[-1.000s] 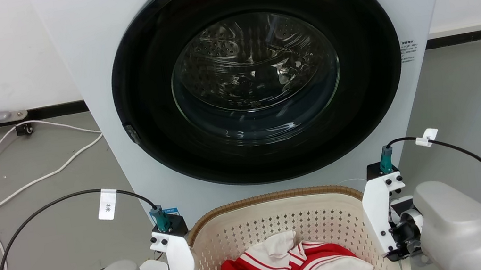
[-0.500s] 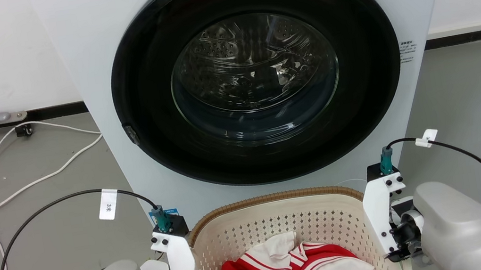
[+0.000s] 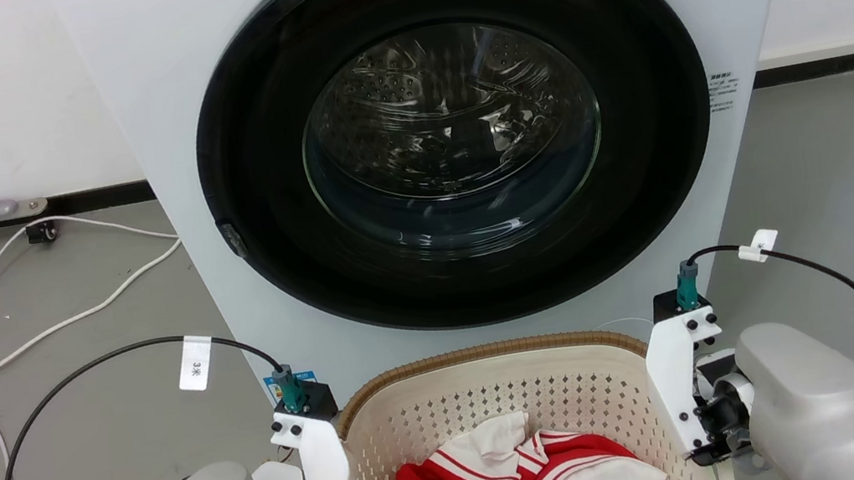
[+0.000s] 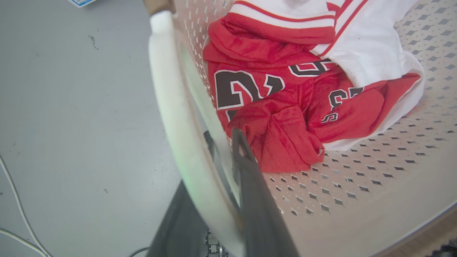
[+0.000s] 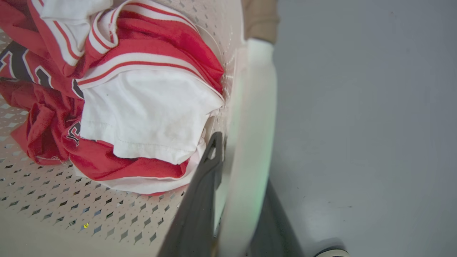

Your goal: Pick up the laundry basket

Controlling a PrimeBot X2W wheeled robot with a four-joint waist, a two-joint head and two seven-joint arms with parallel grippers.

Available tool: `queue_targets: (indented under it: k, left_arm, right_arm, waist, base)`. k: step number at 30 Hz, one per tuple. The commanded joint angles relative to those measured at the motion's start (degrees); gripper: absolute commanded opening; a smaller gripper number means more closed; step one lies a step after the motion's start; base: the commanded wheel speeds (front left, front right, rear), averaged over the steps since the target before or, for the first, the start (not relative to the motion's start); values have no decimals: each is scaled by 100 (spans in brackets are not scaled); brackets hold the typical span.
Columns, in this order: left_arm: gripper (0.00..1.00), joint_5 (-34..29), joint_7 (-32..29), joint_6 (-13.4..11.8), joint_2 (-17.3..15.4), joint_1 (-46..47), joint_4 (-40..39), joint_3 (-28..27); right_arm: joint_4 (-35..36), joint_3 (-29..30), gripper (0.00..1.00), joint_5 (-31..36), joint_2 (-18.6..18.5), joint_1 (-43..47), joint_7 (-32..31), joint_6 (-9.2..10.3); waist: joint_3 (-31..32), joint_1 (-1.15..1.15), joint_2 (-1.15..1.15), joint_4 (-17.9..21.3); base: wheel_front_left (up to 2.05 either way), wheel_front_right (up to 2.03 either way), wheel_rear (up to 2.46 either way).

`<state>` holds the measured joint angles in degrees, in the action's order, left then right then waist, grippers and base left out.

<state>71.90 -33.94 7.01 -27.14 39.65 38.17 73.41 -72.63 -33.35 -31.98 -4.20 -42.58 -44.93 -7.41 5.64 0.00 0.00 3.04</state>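
Laundry basket stands low before the washing machine, its far brown rim just beside the front panel under the round door. I cannot tell whether its base is off the floor. My left hand is closed on the white left handle, one dark finger inside the perforated wall and one outside. My right hand grips the right handle the same way. A heap of red and white jerseys lies inside, piled toward the right wall.

I see three risks. The handles are smooth and curved, and my fingers are thin, so a quick pull could let them slide along the plastic and lose the hold. If one arm rises ahead of the other, the laundry basket tilts and the jerseys shift. Leaning forward could knock the rim against the machine.
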Motion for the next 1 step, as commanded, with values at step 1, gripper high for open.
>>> queue_targets:
  k: [1]
  left_arm:
    - [0,-35,5,81,-48,47,-17,-2]
  right_arm:
    - [-40,-49,0,38,-138,-100,15,-14]
  waist:
    - [3,0,0,-1]
  base:
    - [0,0,0]
